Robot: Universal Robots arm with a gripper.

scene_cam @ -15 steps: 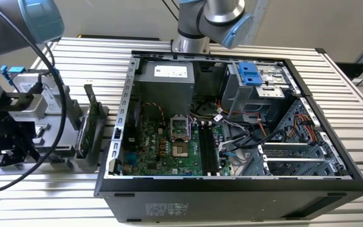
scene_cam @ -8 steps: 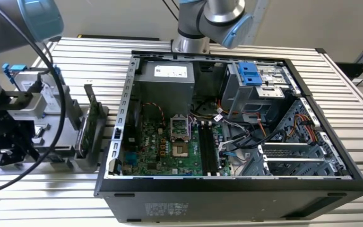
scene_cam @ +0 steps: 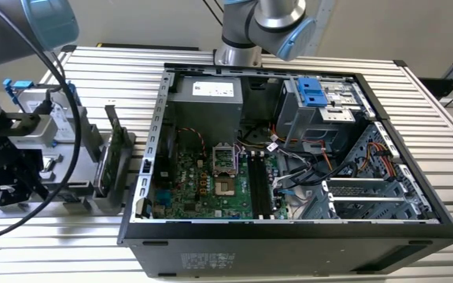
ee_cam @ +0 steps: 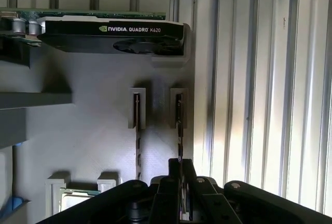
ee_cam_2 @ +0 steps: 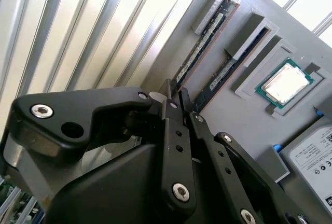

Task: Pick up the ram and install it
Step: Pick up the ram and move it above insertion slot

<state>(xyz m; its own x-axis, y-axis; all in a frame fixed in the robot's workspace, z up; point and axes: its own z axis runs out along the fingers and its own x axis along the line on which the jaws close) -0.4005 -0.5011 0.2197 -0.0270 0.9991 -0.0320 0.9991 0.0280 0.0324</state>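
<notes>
Two thin ram sticks stand on edge in slots of a grey holder (ee_cam: 93, 110). In the first wrist view one ram (ee_cam: 179, 123) runs straight in between my gripper's (ee_cam: 180, 163) black fingertips; the other ram stick (ee_cam: 137, 130) stands beside it, free. In the second wrist view the same ram (ee_cam_2: 199, 47) ends at my gripper (ee_cam_2: 175, 92), whose fingers sit closed to the stick's thickness on its end. The stick still stands in its slot. In the exterior view my arm (scene_cam: 6, 135) hangs over the holder (scene_cam: 53, 159) at the exterior view's left.
A black graphics card (ee_cam: 111, 36) stands at the holder's far end. A processor chip (ee_cam_2: 286, 83) and a silver hard drive (ee_cam_2: 316, 156) lie beside the sticks. The open computer case (scene_cam: 289, 236) holds a green motherboard (scene_cam: 203, 188) with black memory slots (scene_cam: 259, 183).
</notes>
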